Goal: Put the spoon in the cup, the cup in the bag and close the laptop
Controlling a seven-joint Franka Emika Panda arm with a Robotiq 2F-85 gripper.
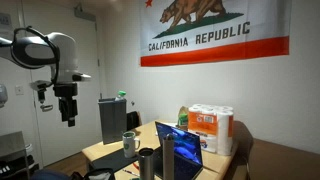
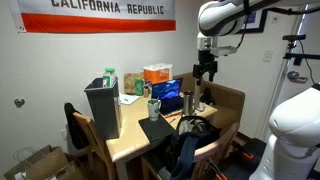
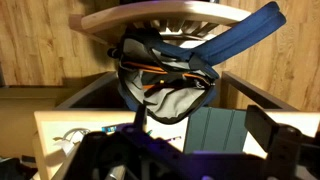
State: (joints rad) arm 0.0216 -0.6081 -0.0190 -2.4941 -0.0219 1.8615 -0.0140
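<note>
My gripper [image 1: 68, 112] hangs high in the air, off the table's side and well away from the task's things. It also shows in an exterior view [image 2: 205, 72]. In the wrist view its fingers [image 3: 200, 150] stand wide apart with nothing between them. The short dark cup [image 1: 147, 163] stands on the table near the front, beside a taller dark cylinder [image 1: 167, 155]. The upright dark grey bin [image 1: 112, 120] [image 2: 103, 108] stands at one end of the table. The laptop [image 1: 180, 148] [image 2: 168, 97] is open with its blue screen lit. I cannot make out the spoon.
A pale grey mug [image 1: 129, 143] [image 2: 154, 106] stands near the bin. A pack of paper towels [image 1: 210, 128] sits behind the laptop. A backpack [image 3: 165, 75] lies on a chair below the gripper, and a green folder [image 3: 215, 130] lies on the table's edge.
</note>
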